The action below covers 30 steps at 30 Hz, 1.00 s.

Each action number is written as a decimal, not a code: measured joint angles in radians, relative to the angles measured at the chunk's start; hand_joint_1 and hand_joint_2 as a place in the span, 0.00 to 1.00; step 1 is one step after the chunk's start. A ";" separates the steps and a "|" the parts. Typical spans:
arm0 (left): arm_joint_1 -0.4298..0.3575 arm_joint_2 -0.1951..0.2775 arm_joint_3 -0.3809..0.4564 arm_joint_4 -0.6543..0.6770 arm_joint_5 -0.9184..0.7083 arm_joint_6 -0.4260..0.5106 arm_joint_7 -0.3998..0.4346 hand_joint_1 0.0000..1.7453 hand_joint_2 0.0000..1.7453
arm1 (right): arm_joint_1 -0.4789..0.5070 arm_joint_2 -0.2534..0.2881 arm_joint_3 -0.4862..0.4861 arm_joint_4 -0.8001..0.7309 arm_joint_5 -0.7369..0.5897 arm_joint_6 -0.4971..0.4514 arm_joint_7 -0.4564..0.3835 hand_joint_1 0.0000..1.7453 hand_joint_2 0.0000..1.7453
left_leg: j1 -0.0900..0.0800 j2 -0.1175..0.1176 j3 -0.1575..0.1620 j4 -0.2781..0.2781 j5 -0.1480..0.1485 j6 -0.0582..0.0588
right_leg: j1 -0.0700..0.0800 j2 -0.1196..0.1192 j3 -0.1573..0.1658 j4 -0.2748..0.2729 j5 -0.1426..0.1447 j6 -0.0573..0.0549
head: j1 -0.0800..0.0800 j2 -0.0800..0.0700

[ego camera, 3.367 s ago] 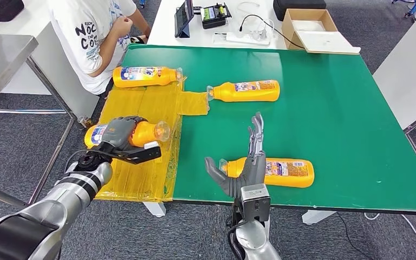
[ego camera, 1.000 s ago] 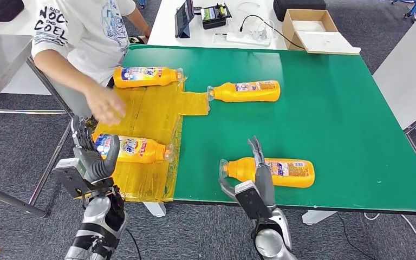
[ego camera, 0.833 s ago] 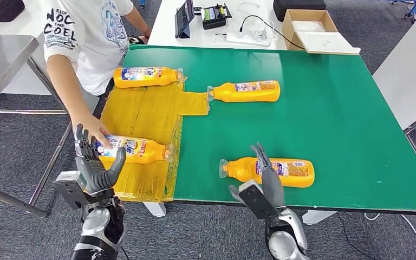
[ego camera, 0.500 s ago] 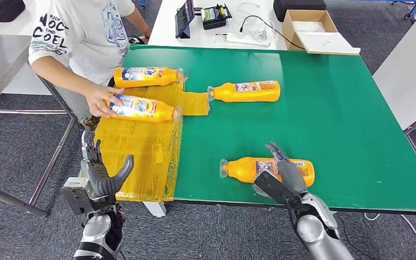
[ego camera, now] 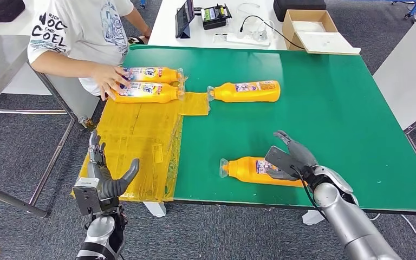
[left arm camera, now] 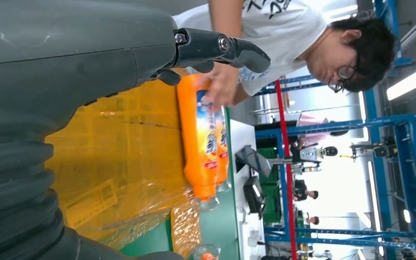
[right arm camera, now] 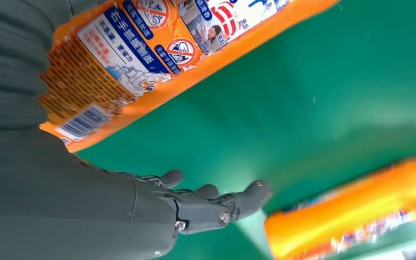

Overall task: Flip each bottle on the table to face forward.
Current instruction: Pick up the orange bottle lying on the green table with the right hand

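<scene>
Several orange bottles lie on their sides. The nearest bottle (ego camera: 249,170) lies by the green table's front edge, cap to the left; its back label (right arm camera: 135,49) shows close beside my palm. My right hand (ego camera: 291,157) reaches over its base end, fingers (right arm camera: 216,208) spread and not closed on it. A second bottle (ego camera: 245,91) (right arm camera: 357,211) lies mid-table. Two more (ego camera: 150,72) (ego camera: 143,92) lie side by side at the far left, under a person's hand (ego camera: 108,80). My left hand (ego camera: 104,181) hangs open off the table's front left corner, holding nothing.
A yellow plastic sheet (ego camera: 135,141) (left arm camera: 114,162) covers the table's left end. The person in a white shirt (ego camera: 81,27) stands at the far left corner. A white table behind holds a tablet (ego camera: 184,16), cables and a cardboard box (ego camera: 309,24).
The person carried the bottle from the sheet's near end to the far end, beside the other one. My left hand rose and drew back off the table. My right hand moved right over the near bottle's base.
</scene>
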<state>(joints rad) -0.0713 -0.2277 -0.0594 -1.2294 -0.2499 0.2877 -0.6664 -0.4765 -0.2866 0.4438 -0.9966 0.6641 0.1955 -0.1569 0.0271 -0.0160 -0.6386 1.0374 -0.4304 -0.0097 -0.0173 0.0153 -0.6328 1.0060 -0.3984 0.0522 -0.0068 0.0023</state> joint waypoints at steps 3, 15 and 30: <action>-0.014 0.000 -0.002 0.028 0.004 -0.008 0.000 0.00 1.00 | -0.058 -0.030 0.052 0.062 -0.035 0.098 -0.029 0.00 1.00 | 0.000 -0.001 0.000 0.000 0.001 0.001 | 0.000 -0.001 0.000 0.000 0.000 0.000 | 0.000 0.000; -0.048 0.001 -0.017 0.103 0.019 -0.020 0.000 0.00 1.00 | -0.141 -0.170 0.222 0.121 -0.261 0.187 -0.049 0.00 1.00 | -0.002 -0.005 -0.001 0.000 0.001 0.002 | -0.002 -0.004 0.001 0.000 0.000 0.002 | 0.000 0.000; -0.063 0.001 -0.027 0.126 0.022 -0.023 0.000 0.00 1.00 | -0.116 -0.256 0.273 0.043 -0.350 0.162 -0.087 0.00 1.00 | -0.003 -0.005 -0.001 0.000 0.001 0.002 | -0.003 -0.004 0.001 0.000 0.000 0.002 | 0.000 0.000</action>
<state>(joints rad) -0.1347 -0.2263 -0.0867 -1.1037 -0.2276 0.2646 -0.6664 -0.5928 -0.5429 0.7173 -0.9535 0.3140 0.3580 -0.2437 0.0244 -0.0208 -0.6394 1.0378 -0.4295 -0.0080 -0.0200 0.0113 -0.6320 1.0060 -0.3989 0.0546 -0.0068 0.0023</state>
